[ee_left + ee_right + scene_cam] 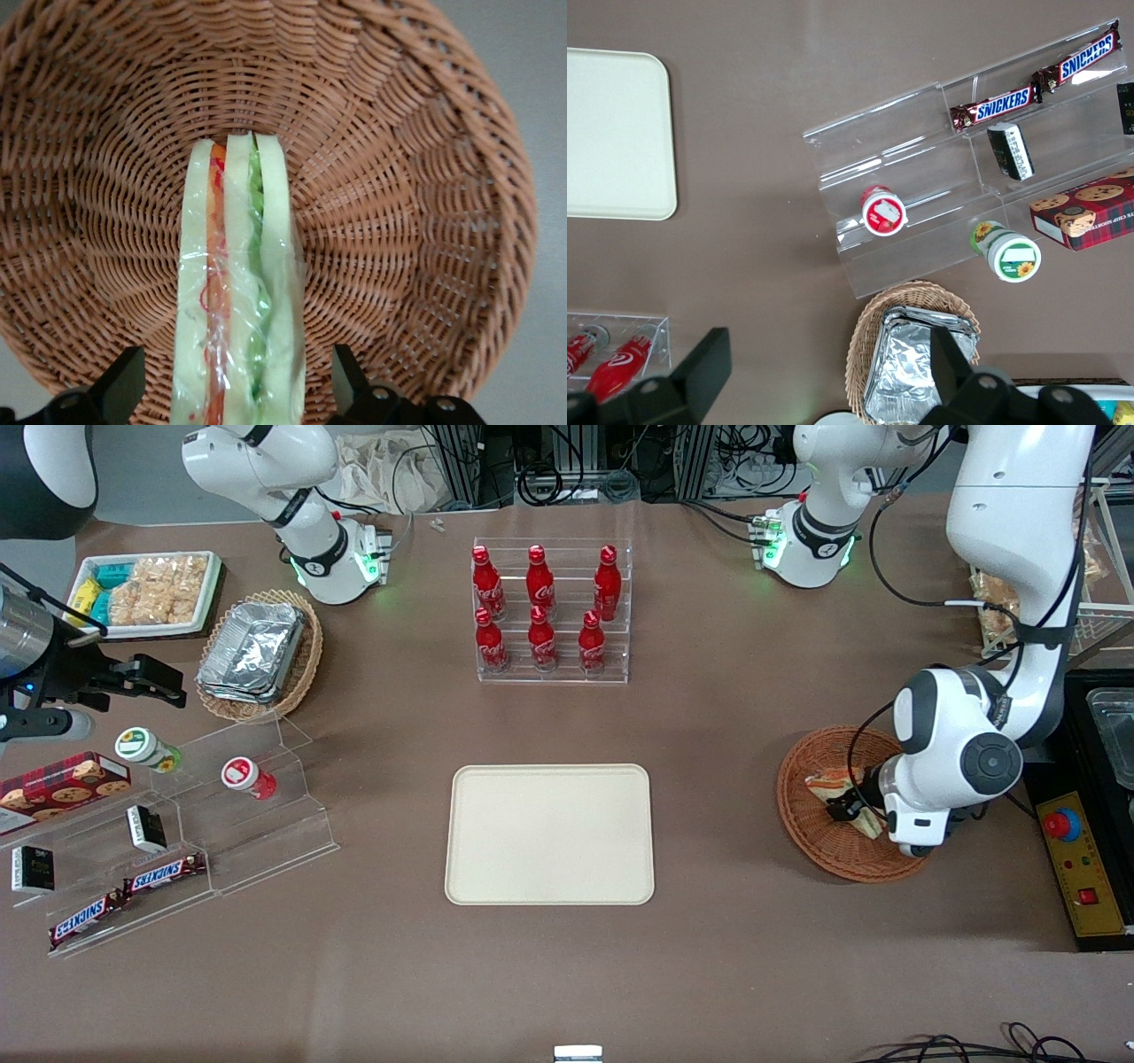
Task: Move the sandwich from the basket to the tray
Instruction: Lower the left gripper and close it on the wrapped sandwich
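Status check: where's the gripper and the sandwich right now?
Gripper down in the basket, jaws open either side of the sandwich. Sandwich on edge in the basket, not lifted. Tray bare; nothing in the way.

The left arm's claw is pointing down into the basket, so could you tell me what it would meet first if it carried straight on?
Most likely the sandwich: the open claw straddles it in the basket.

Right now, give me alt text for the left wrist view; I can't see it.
The gripper is open, one finger on each side of the wrapped sandwich and neither touching it. The sandwich lies in the woven basket, filling edge facing the camera.
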